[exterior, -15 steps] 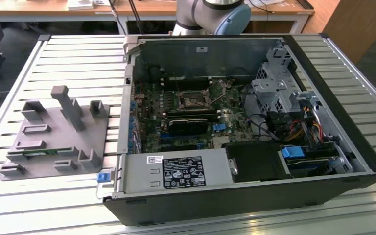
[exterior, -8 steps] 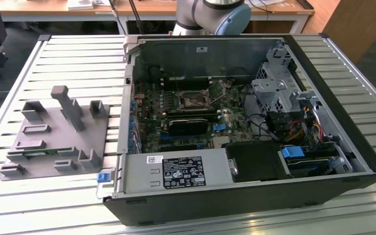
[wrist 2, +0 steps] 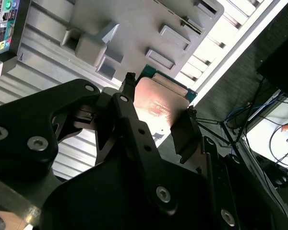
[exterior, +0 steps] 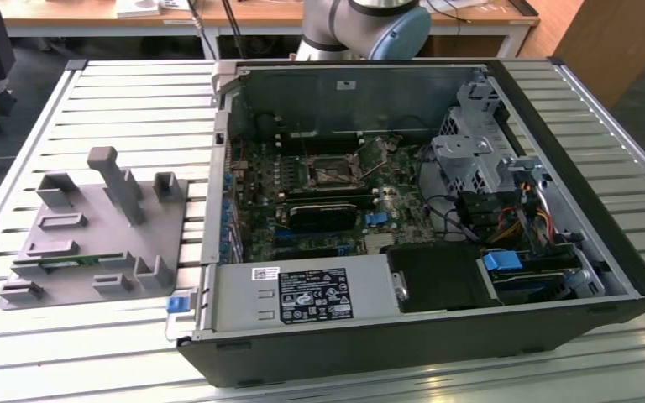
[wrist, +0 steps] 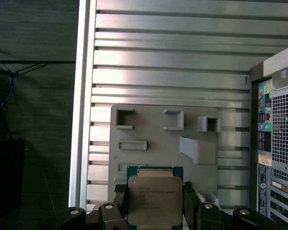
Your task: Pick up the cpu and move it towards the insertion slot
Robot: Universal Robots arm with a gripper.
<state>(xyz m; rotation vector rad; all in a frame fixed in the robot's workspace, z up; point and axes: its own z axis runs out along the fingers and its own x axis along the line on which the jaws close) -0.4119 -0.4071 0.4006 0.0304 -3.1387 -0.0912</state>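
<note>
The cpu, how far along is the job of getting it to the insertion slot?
Done: the cpu is picked up, clamped in the gripper and lifted clear of the grey fixture. In hand: it hangs above that fixture, outside the computer case. Left: the move to the insertion slot on the board inside the case.

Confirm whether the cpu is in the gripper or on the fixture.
Held: in the first wrist view the gripper clamps the cpu, clear of the fixture.
</note>
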